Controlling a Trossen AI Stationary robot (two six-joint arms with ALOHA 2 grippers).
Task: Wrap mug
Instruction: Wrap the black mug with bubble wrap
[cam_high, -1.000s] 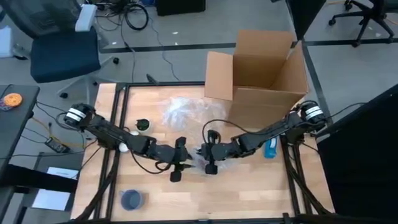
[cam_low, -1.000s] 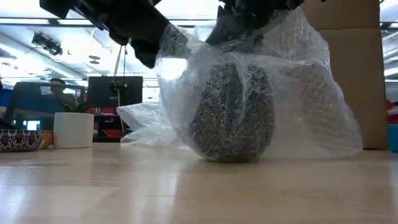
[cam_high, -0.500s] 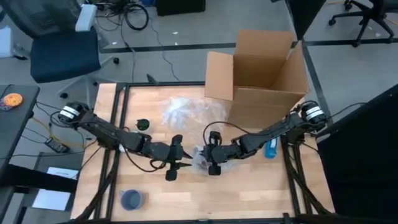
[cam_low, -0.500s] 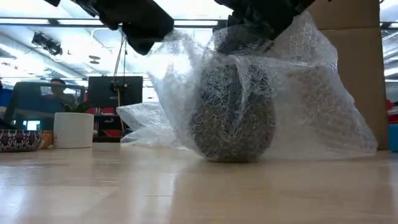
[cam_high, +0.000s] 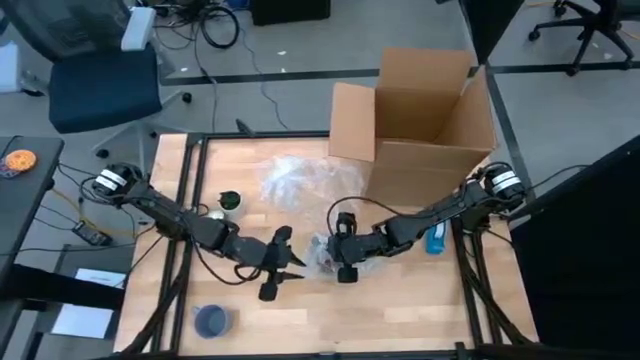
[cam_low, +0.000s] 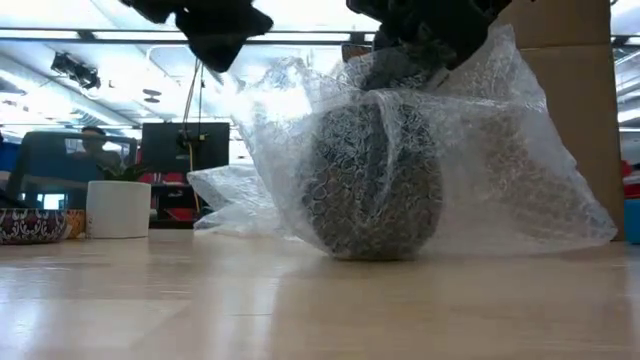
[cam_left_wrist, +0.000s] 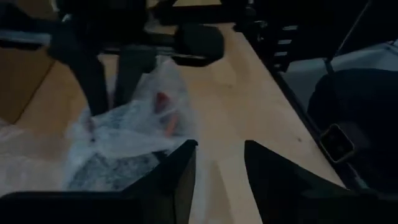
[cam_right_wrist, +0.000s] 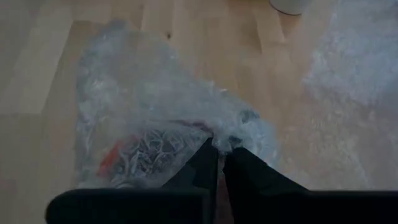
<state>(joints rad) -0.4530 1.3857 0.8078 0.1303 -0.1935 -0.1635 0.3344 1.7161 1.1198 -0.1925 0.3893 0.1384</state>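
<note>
Since a second ago: left gripper (cam_high: 283, 262) drawn back from the bundle toward the table's front-left, now clear of the wrap; right gripper (cam_high: 343, 250) little changed, shifted slightly nearer the bundle

Mug (cam_low: 372, 182): dark, patterned, round-bodied; stands upright on the wooden table (cam_high: 400, 310) near its middle, seen through the wrap in the low view

Bubble wrap (cam_low: 500, 170): clear sheet draped over and around the mug, gathered at the top, its loose skirt spread on the table to the side toward the box

Right gripper: over the top of the mug; fingers (cam_right_wrist: 208, 163) nearly together, pinching a fold of bubble wrap at the gathered top

Left gripper: just beside the bundle, apart from it; fingers (cam_left_wrist: 180, 171) parted with a plain gap between them, nothing held; wrapped mug visible ahead of them in the left wrist view

Second bubble wrap sheet (cam_high: 292, 178): crumpled, lying at the back of the table, just beside the box

Cardboard box (cam_high: 425, 120): open, flaps up, at the table's back-right corner

White cup (cam_low: 118, 208): upright, on the left side of the table, well apart from the mug

Dark round item (cam_high: 229, 201): on the table's left half, near the left arm; kind cannot be told

Blue-grey mug with a handle (cam_high: 211, 320): front-left corner of the table

Blue item (cam_high: 436, 239): right edge of the table, partly under the right arm
</note>
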